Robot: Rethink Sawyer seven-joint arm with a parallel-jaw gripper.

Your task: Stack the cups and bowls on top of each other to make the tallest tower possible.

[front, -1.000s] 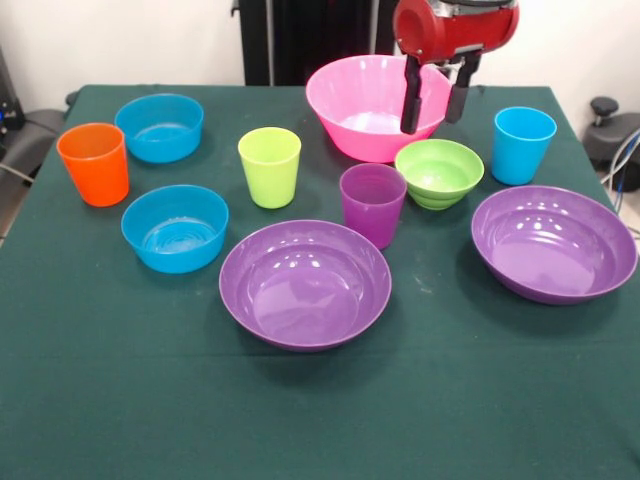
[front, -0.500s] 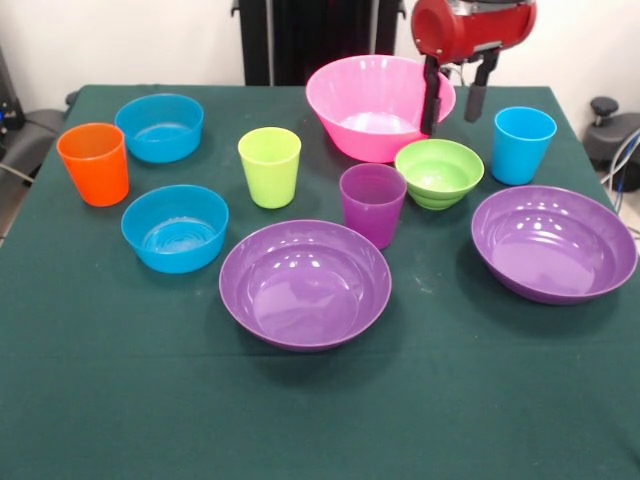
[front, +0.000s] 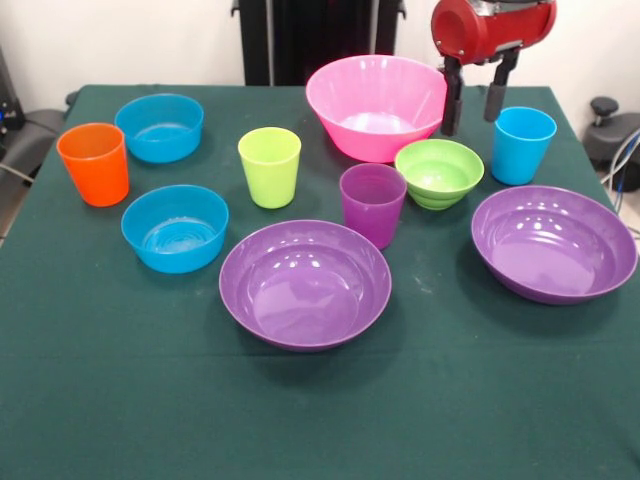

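Note:
All cups and bowls stand apart on the green cloth, none stacked. The orange cup [front: 94,163] is at the left, the lime green cup [front: 270,166] and purple cup [front: 372,203] in the middle, the light blue cup [front: 523,144] at the right. The big pink bowl [front: 375,105] sits at the back, the small green bowl [front: 439,172] in front of it. Two blue bowls [front: 159,127] [front: 175,227] lie at the left. Two purple bowls [front: 305,283] [front: 553,242] lie in front. My gripper [front: 472,124] hangs open and empty between the pink bowl and the light blue cup.
The table [front: 320,410] is covered by a dark green cloth, with bare cloth along the front edge. A black stand rises behind the pink bowl, and a chair base [front: 610,125] shows past the right edge.
The gripper has moved to the right, from over the pink bowl's right rim to the gap beside the light blue cup. It stays open. No cup or bowl has moved.

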